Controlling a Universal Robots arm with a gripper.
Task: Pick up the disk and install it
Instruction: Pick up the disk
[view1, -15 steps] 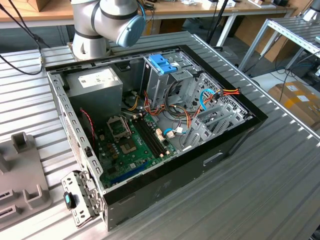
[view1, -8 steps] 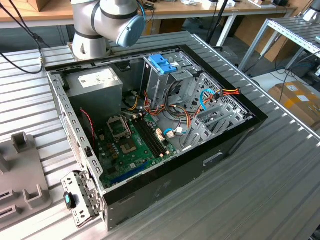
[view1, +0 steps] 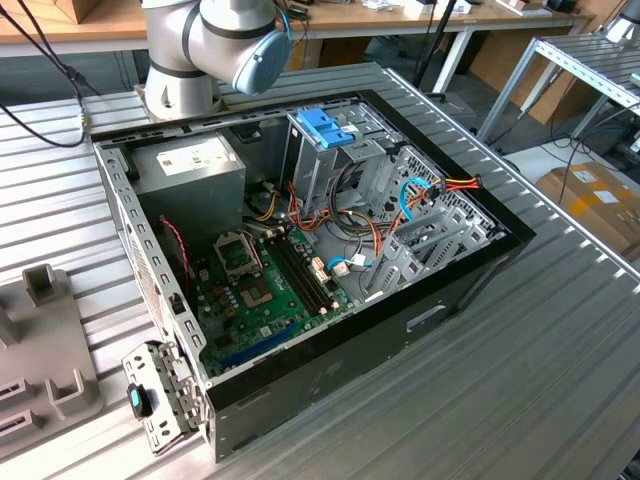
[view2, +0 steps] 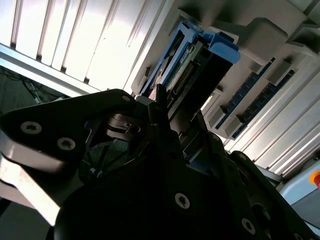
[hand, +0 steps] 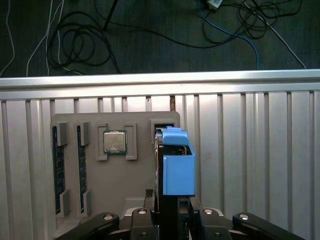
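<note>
Quick heads up on where you're at. The gripper (hand: 170, 212) has the disk (hand: 176, 172) between its jaws. Going by both wrist views, I'd call them clenched on it, one on each flat face, with a blue side rail facing the first wrist camera. The disk stands on edge over the grey fixture tray (hand: 115, 190), with its far end right at the tray's slot (hand: 161, 125). I honestly can't tell if that end has cleared the slot or sits in it, so treat this as the pick-up step.

In the exterior view the tray (view1: 40, 330) sits on the tabletop (view1: 520, 390) at roughly 9 o'clock from the open computer case (view1: 330, 385). That's well apart from the drive cage (view1: 312, 170) with its blue bracket (view1: 325, 128), up around 12 o'clock inside the case. A nest of cables (view1: 403, 200) lies at the cage's 6 o'clock.

My two cents for doing this bit well:
- **Pull straight.** Follow the line of the slot with no tilt, since a cocked disk would likely bind on its rails.
- **Go slow.** The processor chip (hand: 114, 141) sits just beside the slot and the memory sticks (hand: 59, 170) lie beyond it, so sideways drift is the thing to avoid.
- **Check the grip.** Smooth metal held by its flats can slip, so make sure it's square before you speed up.
</note>
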